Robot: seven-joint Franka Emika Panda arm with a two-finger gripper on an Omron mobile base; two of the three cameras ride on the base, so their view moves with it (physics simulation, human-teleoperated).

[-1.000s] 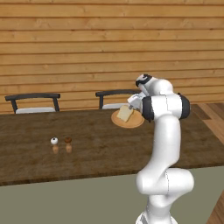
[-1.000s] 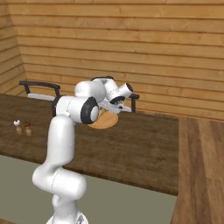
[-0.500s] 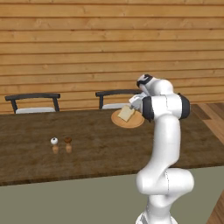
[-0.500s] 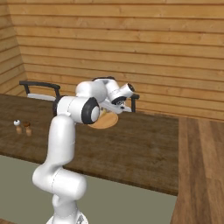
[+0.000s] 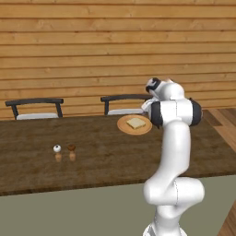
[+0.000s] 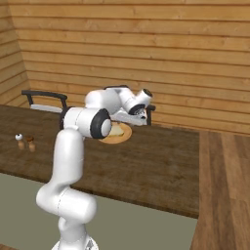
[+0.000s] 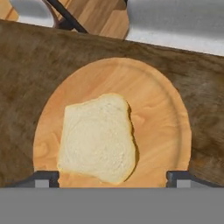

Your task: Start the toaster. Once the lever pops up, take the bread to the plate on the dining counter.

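Pale tan bread slice [image 5: 136, 122]: flat on round orange-tan plate [image 5: 123, 127], dark wood dining counter [image 5: 106, 156], twelve o'clock of arm. Right base: plate under wrist. Hand: gripper [image 7: 113, 179] spread wide, empty; bread released. Delivery judged complete.

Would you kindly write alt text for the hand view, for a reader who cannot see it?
A pale slice of bread lies flat on a round orange-tan plate on a dark wood-grain counter, seen from just above. The two dark fingertips of the open gripper stand wide apart at the bottom, either side of the slice. Part of a chair shows beyond the counter.
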